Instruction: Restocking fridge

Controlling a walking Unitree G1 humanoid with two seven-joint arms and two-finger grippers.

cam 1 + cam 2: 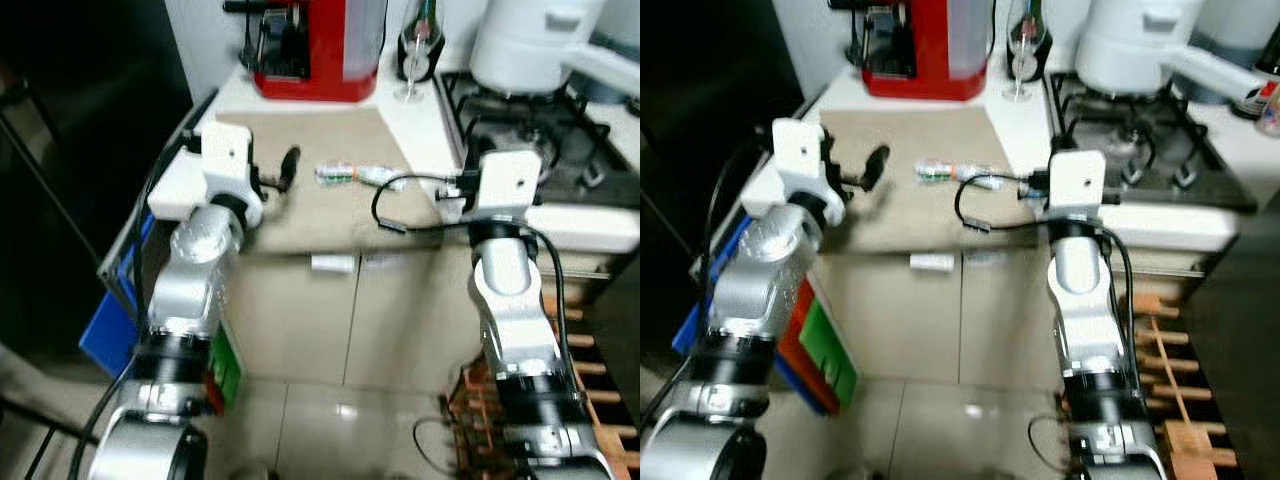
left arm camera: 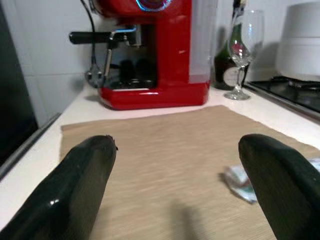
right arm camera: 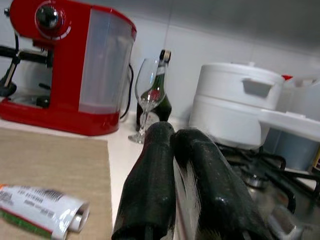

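The tube [image 1: 358, 176] lies flat on the mat [image 1: 330, 140], long axis left-right.

Left gripper [image 2: 175, 200] fingers: glossy black plastic, spread over a matt, woven-looking beige mat [image 2: 165, 145]; ahead, glossy red plastic espresso machine [image 2: 150, 55] w/ chrome parts; clear wine glass [image 2: 243, 50]; right gripper [image 3: 172, 200] fingers glossy black, pressed together; beside it a crinkly shiny plastic tube [image 3: 42, 210]; smooth white pot [image 3: 235, 105].

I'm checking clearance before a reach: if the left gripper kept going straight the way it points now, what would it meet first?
Probably the red coffee machine at the counter's back; the left gripper is open over bare beige mat before it, though depth is unclear.
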